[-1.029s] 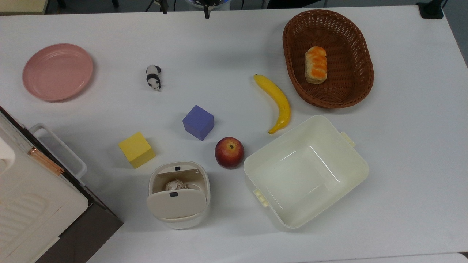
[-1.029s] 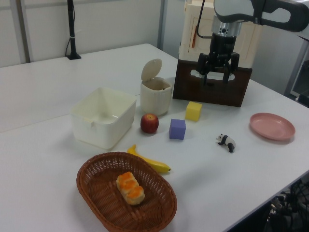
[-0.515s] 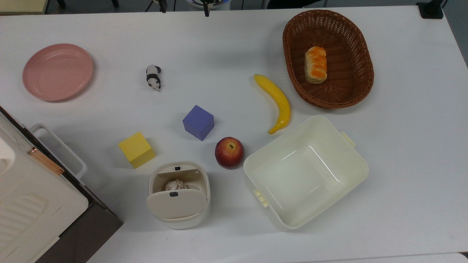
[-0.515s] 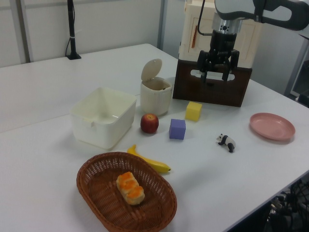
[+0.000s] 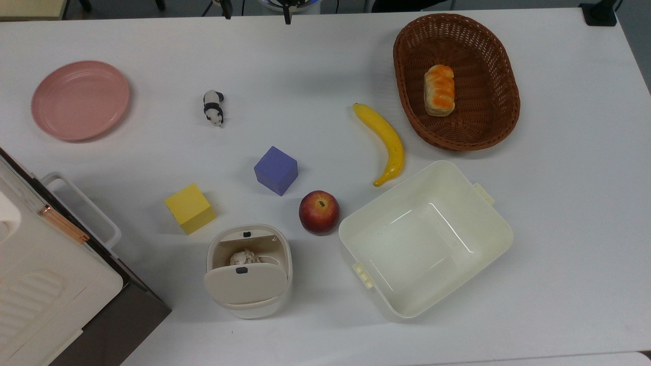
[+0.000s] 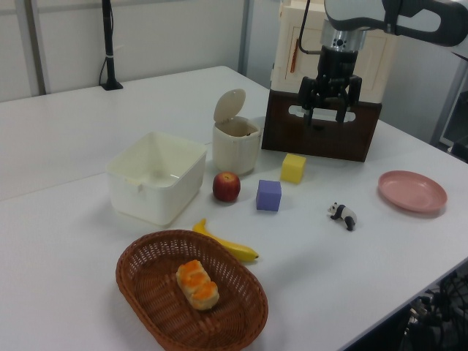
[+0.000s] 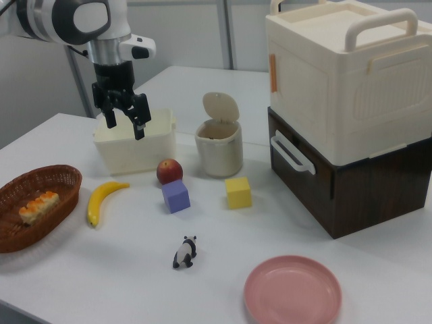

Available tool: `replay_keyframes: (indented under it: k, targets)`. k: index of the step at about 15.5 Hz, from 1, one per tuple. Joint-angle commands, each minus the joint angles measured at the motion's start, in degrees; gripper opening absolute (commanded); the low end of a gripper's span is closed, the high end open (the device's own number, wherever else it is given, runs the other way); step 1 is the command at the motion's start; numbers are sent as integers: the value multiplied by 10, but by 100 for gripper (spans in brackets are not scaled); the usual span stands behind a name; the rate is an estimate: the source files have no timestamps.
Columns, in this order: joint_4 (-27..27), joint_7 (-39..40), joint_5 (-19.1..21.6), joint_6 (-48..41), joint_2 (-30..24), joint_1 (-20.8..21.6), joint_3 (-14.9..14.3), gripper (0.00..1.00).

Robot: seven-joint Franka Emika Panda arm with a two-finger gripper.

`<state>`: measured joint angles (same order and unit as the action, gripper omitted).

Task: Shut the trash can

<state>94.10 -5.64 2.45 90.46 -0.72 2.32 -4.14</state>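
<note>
Trash can [image 5: 248, 272]: near the table's [image 5: 559, 244] front edge in the top view, lid [image 6: 229, 105] hinged upright, crumpled waste inside. Gripper [image 6: 328, 115]: fingers parted, empty, high and well apart (nothing held). Advised: descend behind the lid, press it forward and down squarely until latched.

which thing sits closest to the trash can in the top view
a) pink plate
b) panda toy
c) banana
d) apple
d: the apple sits just off the upper right of the trash can in the top view, nearer than the other three.
</note>
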Motion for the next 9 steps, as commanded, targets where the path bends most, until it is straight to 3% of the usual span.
replay_keyframes:
  k: [1, 9]
  targets:
    - [14, 16, 12, 30, -2, -5, 4, 100]
    - [14, 16, 8, 31, -2, -5, 4, 98]
